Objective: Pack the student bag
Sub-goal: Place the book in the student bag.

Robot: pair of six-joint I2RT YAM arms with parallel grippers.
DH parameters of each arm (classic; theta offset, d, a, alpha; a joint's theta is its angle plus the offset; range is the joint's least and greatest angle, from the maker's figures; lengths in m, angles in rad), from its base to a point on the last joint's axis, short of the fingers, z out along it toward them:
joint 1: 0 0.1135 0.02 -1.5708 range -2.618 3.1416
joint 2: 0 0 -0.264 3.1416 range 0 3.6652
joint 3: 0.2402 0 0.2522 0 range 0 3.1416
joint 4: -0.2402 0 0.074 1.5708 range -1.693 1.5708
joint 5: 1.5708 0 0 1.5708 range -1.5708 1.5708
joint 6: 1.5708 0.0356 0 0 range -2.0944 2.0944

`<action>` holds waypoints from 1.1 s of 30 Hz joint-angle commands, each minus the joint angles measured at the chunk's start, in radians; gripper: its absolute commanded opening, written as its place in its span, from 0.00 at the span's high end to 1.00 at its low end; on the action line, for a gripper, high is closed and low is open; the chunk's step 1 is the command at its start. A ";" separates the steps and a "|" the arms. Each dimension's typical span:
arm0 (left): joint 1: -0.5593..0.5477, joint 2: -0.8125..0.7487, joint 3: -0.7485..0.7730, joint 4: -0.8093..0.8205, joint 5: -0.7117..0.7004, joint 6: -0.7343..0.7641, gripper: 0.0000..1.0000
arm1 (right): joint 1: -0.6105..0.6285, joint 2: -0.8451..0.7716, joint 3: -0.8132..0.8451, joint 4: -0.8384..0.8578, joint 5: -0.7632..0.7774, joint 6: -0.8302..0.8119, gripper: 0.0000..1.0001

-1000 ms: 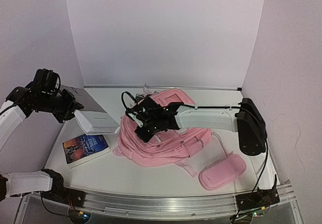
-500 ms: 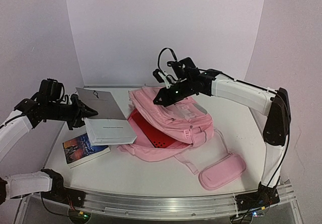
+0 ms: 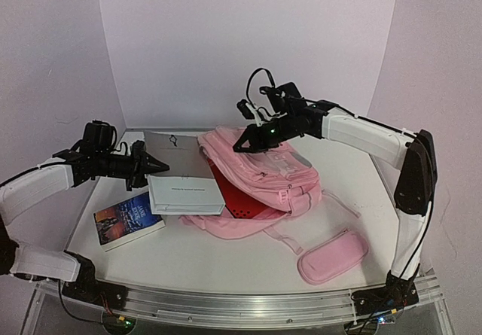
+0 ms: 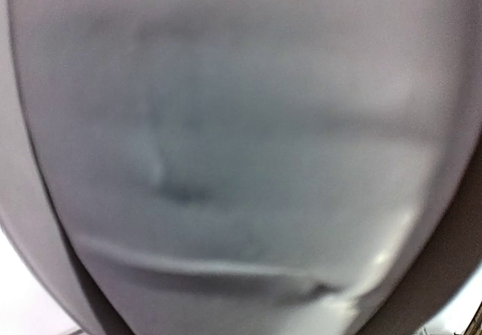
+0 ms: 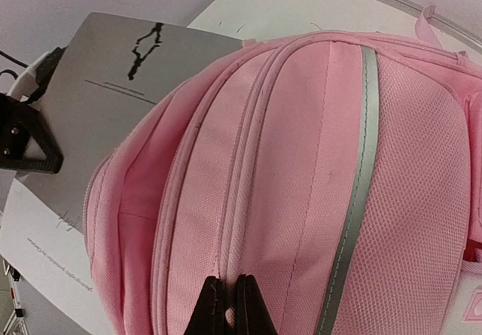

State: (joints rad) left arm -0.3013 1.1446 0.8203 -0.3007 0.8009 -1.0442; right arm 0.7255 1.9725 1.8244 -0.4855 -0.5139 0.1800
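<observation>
The student bag (image 3: pixel 280 175), large and pink with grey stripes, lies mid-table. My right gripper (image 3: pixel 242 144) is shut on a seam of its upper panel (image 5: pixel 301 162) and holds that panel raised, so a flat red item (image 3: pixel 235 196) shows in the mouth. In the right wrist view the black fingertips (image 5: pixel 215 309) pinch the pink piping. My left gripper (image 3: pixel 151 166) is shut on the left edge of a grey-covered booklet (image 3: pixel 179 160) with white pages, held flat just left of the bag's mouth. The booklet's grey cover (image 4: pixel 241 139) fills the left wrist view as a blur and hides the jaws.
A blue-covered book (image 3: pixel 128 220) lies at the front left of the table. A small oblong pink pencil case (image 3: pixel 333 256) lies at the front right. A bag strap (image 3: pixel 280 243) trails toward the case. White walls close the back and both sides.
The right gripper went from low on the flattened bag to high at the back, lifting the panel and baring the flat red item. The left arm carried the booklet right, toward the mouth.
</observation>
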 commanded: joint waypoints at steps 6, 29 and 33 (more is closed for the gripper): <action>-0.050 0.160 0.025 0.141 0.108 0.041 1.00 | 0.002 -0.110 0.056 0.116 -0.055 0.013 1.00; -0.187 0.525 0.201 0.570 -0.186 -0.035 1.00 | 0.011 -0.102 0.018 0.168 -0.204 0.122 1.00; -0.256 0.614 0.248 0.653 -0.134 -0.063 1.00 | 0.013 -0.060 0.057 0.201 -0.195 0.176 1.00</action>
State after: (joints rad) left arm -0.4924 1.6935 0.9946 0.1237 0.6472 -1.0739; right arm 0.7185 1.9499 1.8098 -0.4340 -0.6205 0.2864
